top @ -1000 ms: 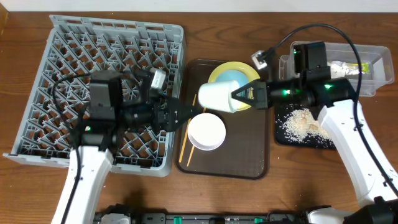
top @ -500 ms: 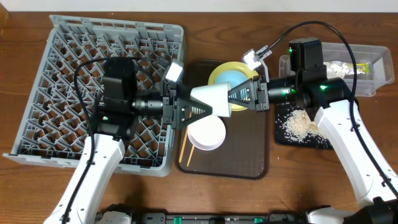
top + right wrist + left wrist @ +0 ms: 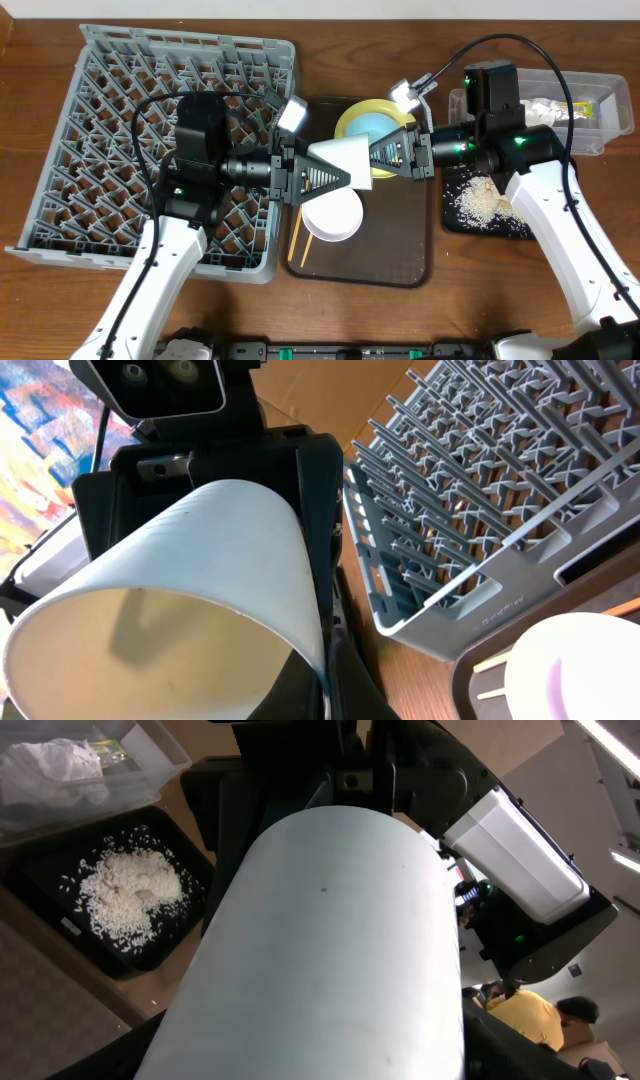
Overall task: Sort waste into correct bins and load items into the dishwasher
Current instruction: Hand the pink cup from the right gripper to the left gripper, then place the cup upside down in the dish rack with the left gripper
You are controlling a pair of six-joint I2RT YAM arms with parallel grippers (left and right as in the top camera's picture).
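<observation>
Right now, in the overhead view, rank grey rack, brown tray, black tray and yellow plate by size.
1. grey rack
2. brown tray
3. black tray and yellow plate: look alike; plate partly covered, so unranked

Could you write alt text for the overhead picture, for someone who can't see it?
A white cup hangs over a brown tray between two robot grippers: the right gripper pinches its rim, and the left gripper straddles its other end. A grey dish rack sits beside the tray.
</observation>
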